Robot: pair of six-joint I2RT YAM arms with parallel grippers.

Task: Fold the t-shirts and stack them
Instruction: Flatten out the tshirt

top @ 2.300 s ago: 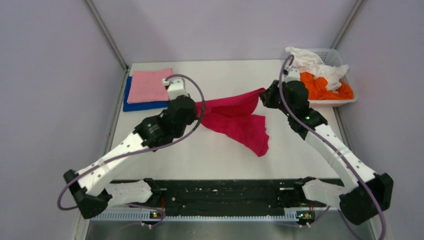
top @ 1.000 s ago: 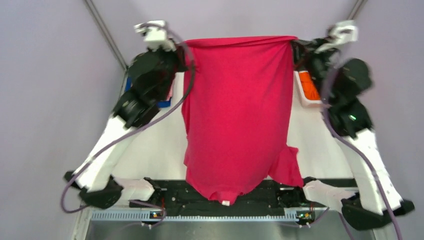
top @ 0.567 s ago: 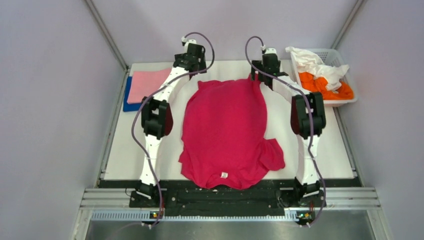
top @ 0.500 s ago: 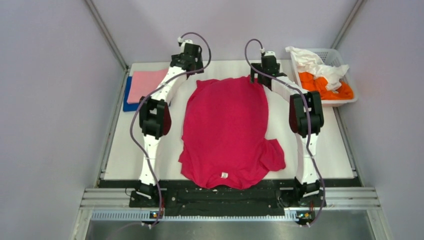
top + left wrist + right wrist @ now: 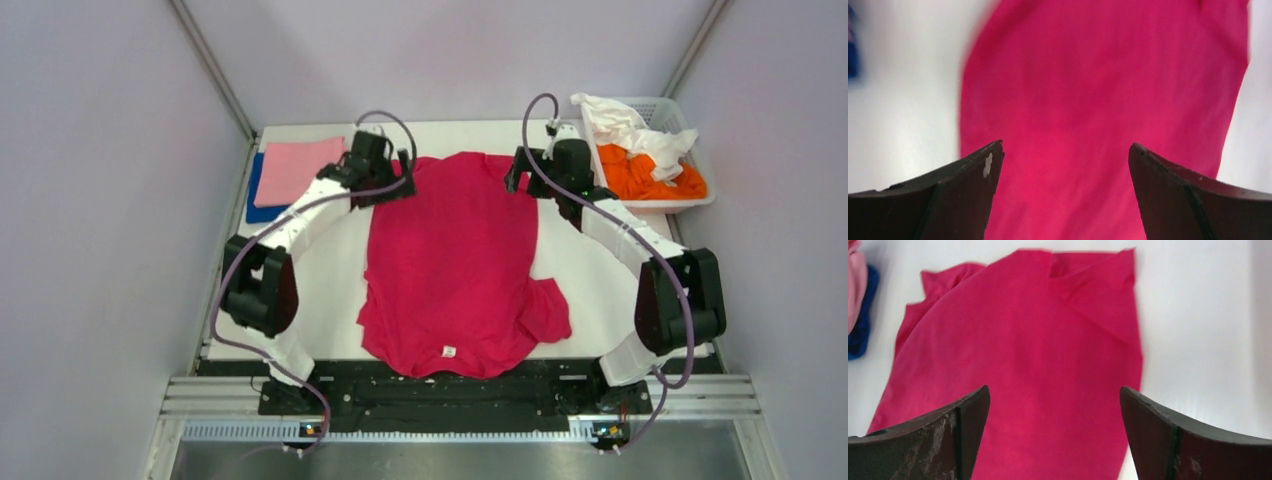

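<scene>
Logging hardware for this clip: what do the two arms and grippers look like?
Both the left arm and right arm have white links with bulky black joints, and a purplish cable loops along each. The left gripper and right gripper have dark wedge-shaped fingers; the right's look scuffed.

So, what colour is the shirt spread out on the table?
The shirt is plain magenta-red; clearest from the top view.

The white table (image 5: 590, 300) carries the magenta-red t-shirt (image 5: 450, 260), spread flat across its middle. To the far left of that shirt lies a folded royal blue t-shirt (image 5: 262, 212). To its far right stands a white slotted basket (image 5: 672, 205).
</scene>
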